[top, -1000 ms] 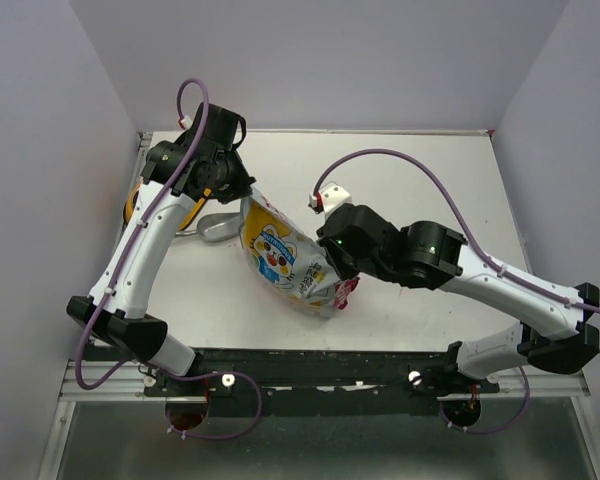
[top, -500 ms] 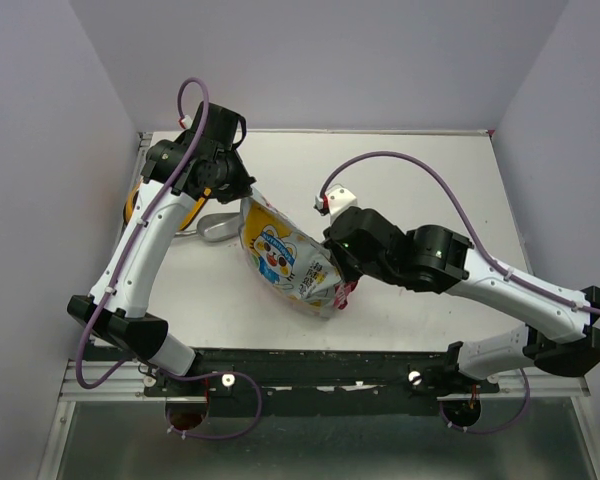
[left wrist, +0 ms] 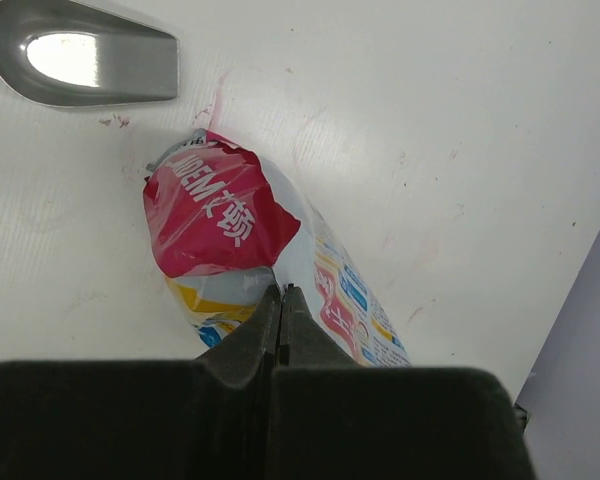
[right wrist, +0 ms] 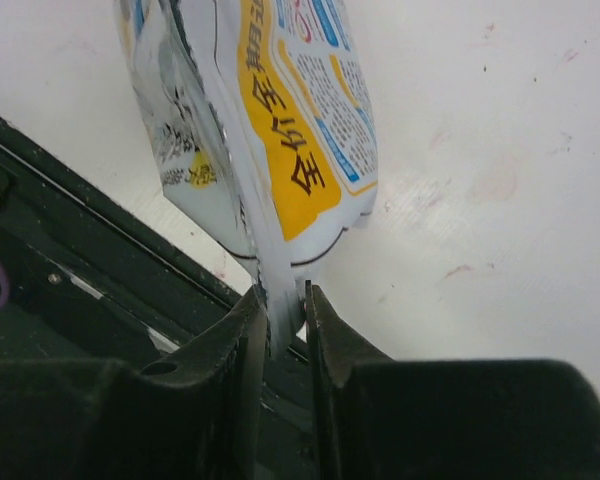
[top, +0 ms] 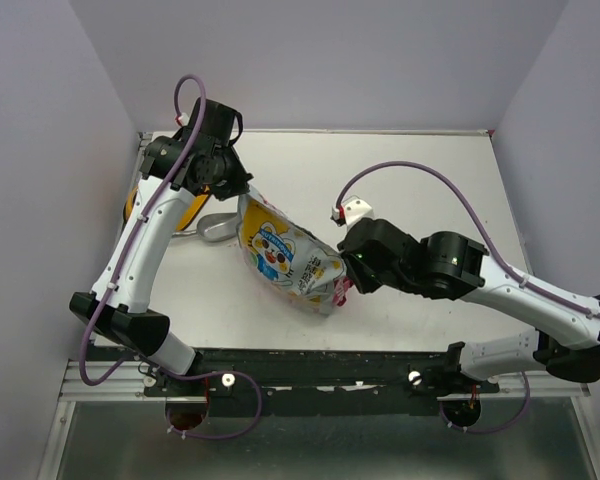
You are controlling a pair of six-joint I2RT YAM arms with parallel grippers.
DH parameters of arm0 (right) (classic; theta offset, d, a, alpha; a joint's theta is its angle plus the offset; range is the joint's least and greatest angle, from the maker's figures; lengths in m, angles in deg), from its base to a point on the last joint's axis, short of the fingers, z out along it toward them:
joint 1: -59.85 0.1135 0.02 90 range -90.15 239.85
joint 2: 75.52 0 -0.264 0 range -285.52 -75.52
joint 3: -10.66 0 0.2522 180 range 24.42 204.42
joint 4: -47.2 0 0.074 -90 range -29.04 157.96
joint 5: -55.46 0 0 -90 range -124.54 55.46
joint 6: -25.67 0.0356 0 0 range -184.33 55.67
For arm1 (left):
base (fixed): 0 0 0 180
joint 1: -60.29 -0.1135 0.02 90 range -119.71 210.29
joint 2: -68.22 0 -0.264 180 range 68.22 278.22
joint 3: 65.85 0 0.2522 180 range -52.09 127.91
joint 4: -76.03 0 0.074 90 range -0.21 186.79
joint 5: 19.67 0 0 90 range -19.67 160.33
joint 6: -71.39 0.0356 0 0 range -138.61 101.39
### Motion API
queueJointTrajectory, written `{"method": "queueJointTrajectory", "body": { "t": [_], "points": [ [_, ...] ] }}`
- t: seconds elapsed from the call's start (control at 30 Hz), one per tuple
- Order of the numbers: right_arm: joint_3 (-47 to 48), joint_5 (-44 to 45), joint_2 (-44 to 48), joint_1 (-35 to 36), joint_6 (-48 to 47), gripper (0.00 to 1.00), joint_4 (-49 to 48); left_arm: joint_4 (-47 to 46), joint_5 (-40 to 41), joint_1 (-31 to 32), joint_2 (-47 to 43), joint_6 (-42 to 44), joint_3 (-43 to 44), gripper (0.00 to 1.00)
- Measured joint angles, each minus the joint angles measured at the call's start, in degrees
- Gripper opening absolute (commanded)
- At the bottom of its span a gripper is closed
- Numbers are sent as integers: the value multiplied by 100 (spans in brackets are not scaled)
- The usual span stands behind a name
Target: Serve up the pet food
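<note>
Gripping the pet food pouch (top: 285, 262) at one end with the left pincer, while the right slides part open along the other end. Clamping the left pincer (left wrist: 281, 292) onto the pouch end nearest the scoop (left wrist: 80, 55), jaws pressed almost together with only the thin film between them. Loosely surrounding the edge at the opposite end, the one farthest from the scoop, with the right pincer (right wrist: 282, 295), fingers standing a little apart and not squeezing it. Holding the pouch slantwise with the left pincer, cartoon face turned upward, one end just beside the scoop and the rest running away from the scoop toward the near edge of the tabletop (top: 410, 170). Leaving unclear whether the belly of the pouch is touching the tabletop or hanging just above it. Leaving the scoop lying on the tabletop, parted from the pouch by a small gap in the left wrist view. Half hiding a yellow bowl (top: 187, 212) under the left arm, on the side of the scoop away from the pouch
</note>
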Motion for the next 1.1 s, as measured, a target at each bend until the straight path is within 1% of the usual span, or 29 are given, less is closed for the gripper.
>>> {"method": "queueJointTrajectory", "body": {
  "t": [0.07,0.1,0.13,0.17,0.2,0.23,0.33,0.4,0.5,0.53,0.57,0.7,0.8,0.93,1.1],
  "points": [
    [0,-2,15,0,9,18,197,-7,20,-15,0,4,0,0],
    [0,-2,15,0,-11,16,282,-9,28,-33,0,7,0,0],
    [-2,-4,15,0,-15,16,389,-11,31,-48,0,9,0,0],
    [-4,-4,13,0,-42,18,463,-11,48,-70,0,20,0,0],
    [-4,-4,11,0,-61,23,507,-15,68,-81,0,26,0,0],
    [-2,-2,7,0,-83,34,531,-24,81,-94,0,39,0,0],
    [153,9,-125,0,-168,57,649,-31,107,-122,0,46,0,0],
    [424,9,-302,0,-282,67,671,-33,109,-125,0,46,0,0],
    [984,-4,-588,0,-538,73,573,-33,109,-125,0,44,-2,0],
    [1150,-11,-673,0,-638,83,481,-35,109,-125,0,44,-2,0],
    [1329,-17,-772,0,-739,84,398,-35,109,-125,0,42,-2,0],
    [1937,57,-1333,2,-1145,83,-136,-33,107,-125,0,11,-2,0],
    [2070,282,-1779,2,-1473,80,-741,-33,107,-125,0,-57,-2,0],
    [2085,570,-2258,2,-2009,72,-1285,-31,107,-125,-2,-101,-2,0],
    [2264,1082,-2699,37,-2575,57,-1471,-31,107,-125,-2,-111,-2,0]
  ]
}}
